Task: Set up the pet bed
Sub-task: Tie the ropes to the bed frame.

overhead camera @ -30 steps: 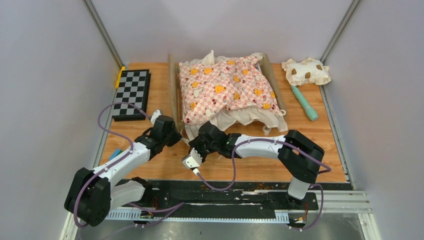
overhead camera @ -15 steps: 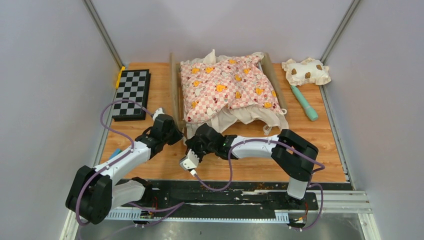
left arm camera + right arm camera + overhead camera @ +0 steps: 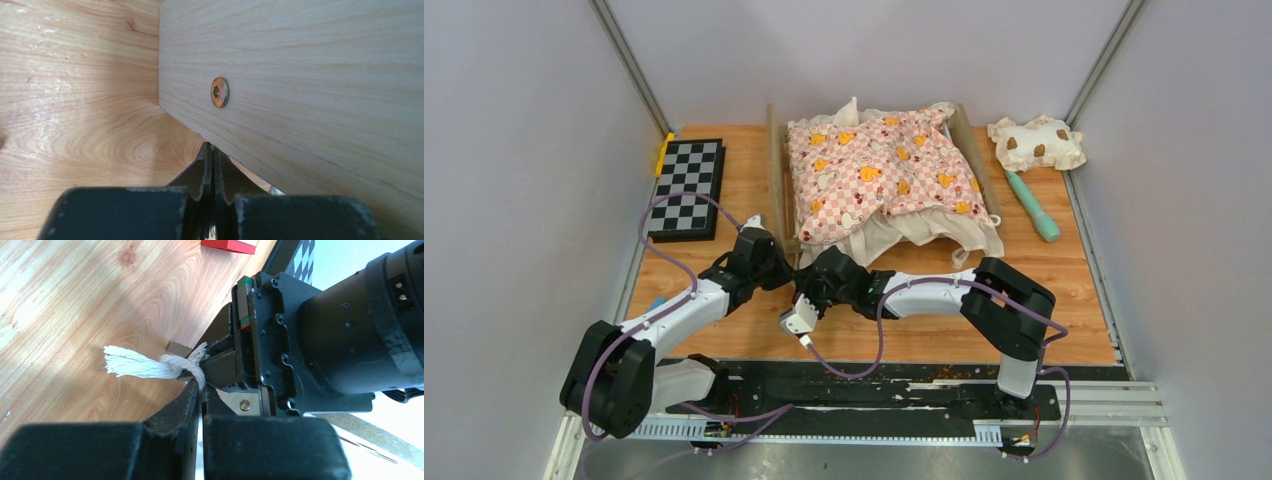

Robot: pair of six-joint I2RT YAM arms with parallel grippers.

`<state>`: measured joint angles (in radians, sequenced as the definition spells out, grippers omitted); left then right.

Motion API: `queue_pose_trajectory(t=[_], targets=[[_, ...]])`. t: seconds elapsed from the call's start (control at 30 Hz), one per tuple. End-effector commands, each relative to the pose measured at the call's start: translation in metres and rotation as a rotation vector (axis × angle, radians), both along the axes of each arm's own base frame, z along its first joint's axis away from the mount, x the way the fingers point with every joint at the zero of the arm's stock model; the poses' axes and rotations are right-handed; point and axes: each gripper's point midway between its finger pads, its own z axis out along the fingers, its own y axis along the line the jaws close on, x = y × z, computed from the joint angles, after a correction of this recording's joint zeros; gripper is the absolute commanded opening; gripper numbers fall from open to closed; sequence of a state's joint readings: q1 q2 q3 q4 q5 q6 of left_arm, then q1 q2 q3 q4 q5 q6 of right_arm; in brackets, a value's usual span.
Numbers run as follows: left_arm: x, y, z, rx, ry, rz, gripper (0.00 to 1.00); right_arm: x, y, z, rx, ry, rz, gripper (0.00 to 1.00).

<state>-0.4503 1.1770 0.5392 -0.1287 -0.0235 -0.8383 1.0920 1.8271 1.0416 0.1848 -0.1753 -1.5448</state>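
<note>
The pet bed [image 3: 774,175] stands at the back middle, its light-wood side rails showing. A pink checkered cushion [image 3: 879,172] and cream fabric lie heaped over it and hide its base. My left gripper [image 3: 780,262] is shut, and its tips [image 3: 212,150] press against the lower edge of the bed's wooden board [image 3: 310,85], just under a brass screw [image 3: 219,92]. My right gripper [image 3: 806,285] sits right beside it at the bed's near left corner. The right gripper [image 3: 202,387] is shut on a white frayed cord [image 3: 145,366] at its knot.
A checkerboard [image 3: 686,187] with a yellow piece [image 3: 664,152] lies at the back left. A cream brown-spotted pillow [image 3: 1036,143] and a teal stick [image 3: 1032,205] are at the back right. A red block [image 3: 230,244] lies behind the left gripper's body [image 3: 310,340].
The left gripper has crept rightward and the right one forward at the bed's near left corner. The bed and its cushion have shifted slightly away and to the right.
</note>
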Motion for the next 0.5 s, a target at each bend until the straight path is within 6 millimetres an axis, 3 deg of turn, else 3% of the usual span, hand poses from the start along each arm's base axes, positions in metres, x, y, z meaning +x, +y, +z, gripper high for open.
queue_pose_trajectory(t=[0.0, 0.47], targets=[[0.006, -0.022, 0.018, -0.041, -0.069, -0.117, 0.0, 0.009, 0.011, 0.014, 0.069, -0.052, -0.019, 0.0], [-0.007, -0.04, 0.018, -0.098, -0.078, -0.255, 0.0, -0.002, -0.006, 0.012, 0.12, 0.023, -0.067, 0.07]])
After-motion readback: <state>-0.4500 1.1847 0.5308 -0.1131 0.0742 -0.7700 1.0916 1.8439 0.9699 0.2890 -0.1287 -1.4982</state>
